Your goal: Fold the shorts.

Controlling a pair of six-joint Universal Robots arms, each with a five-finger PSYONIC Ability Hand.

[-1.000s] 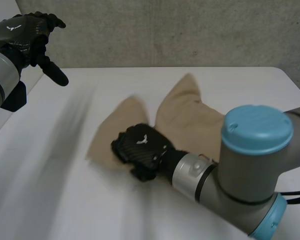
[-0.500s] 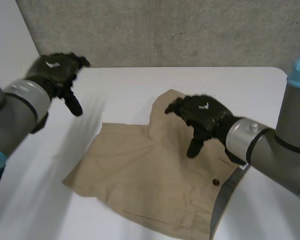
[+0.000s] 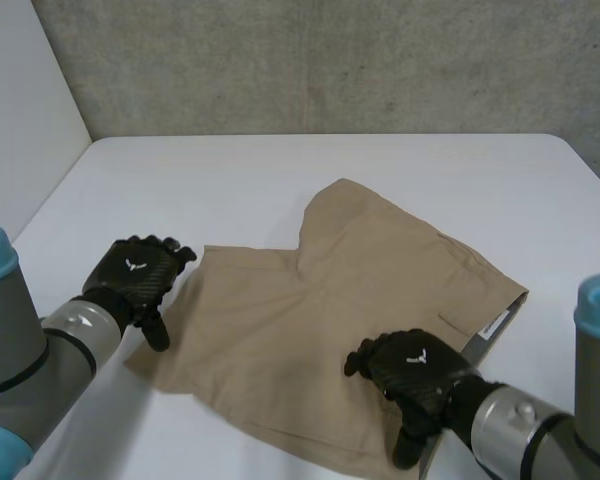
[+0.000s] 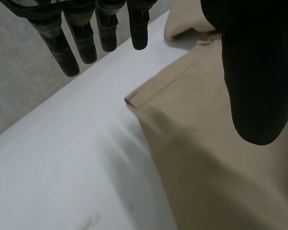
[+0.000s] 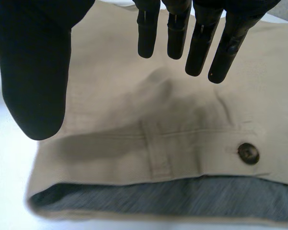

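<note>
Head view: shorts (image 3: pixel 330 320) lie flat on the table (image 3: pixel 230 180). Left hand (image 3: pixel 135 280), fingers loose and empty, is at their 9 o'clock hem (image 4: pixel 134 100); right hand (image 3: pixel 410 365), equally open, is at 5 o'clock over the waistband (image 5: pixel 153 148). Pinching only one layer there would likely skew the fold.

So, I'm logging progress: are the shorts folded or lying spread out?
Spread out. The shorts lie flat on the table, both legs splayed apart, no layer doubled over; the left hand and right hand are open.

Light was bright & even, soft from overhead, white table (image 3: pixel 280 170) evenly lit, shorts (image 3: pixel 360 300) creases faintly shaded.
</note>
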